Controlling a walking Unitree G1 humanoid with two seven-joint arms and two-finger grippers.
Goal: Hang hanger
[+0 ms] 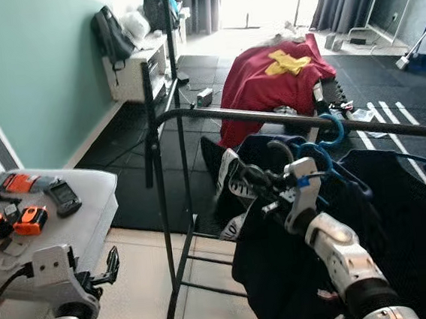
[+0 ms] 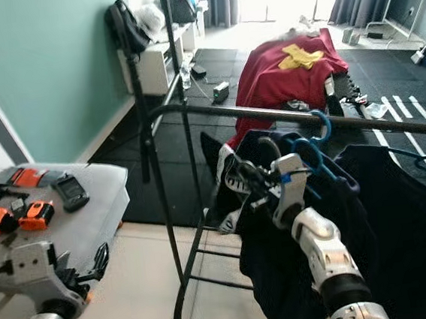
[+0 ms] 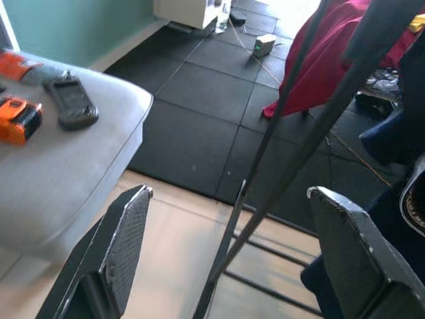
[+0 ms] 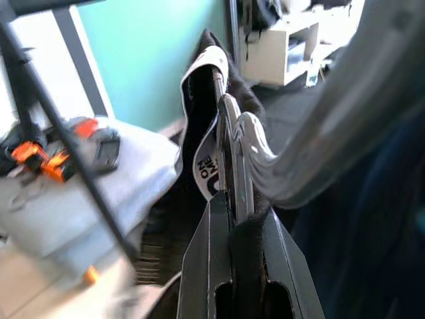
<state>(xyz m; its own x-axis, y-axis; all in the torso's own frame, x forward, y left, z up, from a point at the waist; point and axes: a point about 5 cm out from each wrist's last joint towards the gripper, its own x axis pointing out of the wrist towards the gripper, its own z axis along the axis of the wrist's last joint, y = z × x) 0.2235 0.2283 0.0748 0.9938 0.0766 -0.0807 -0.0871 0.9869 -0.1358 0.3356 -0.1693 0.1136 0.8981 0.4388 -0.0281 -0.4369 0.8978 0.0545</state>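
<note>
My right gripper (image 1: 254, 180) is raised just below the black clothes rail (image 1: 269, 116), shut on a grey hanger (image 4: 251, 143) that carries a black garment with white trim (image 1: 230, 179). The hanger's dark hook (image 1: 276, 149) stands close under the rail, and I cannot tell if it touches it. To its right, blue hangers (image 1: 336, 129) with dark clothes (image 1: 407, 216) hang on the rail. In the right wrist view the fingers (image 4: 212, 239) are pressed together on the hanger's neck. My left gripper (image 1: 110, 264) is low at the left, open and empty, its fingers (image 3: 126, 232) spread wide.
A grey padded surface (image 1: 62, 234) at my left holds orange devices (image 1: 23, 221) and a black handset (image 1: 64, 196). The rack's upright pole (image 1: 159, 210) stands on tiled floor ahead. A red cloth (image 1: 280, 77) lies on black mats beyond; a white shelf (image 1: 140, 68) lines the teal wall.
</note>
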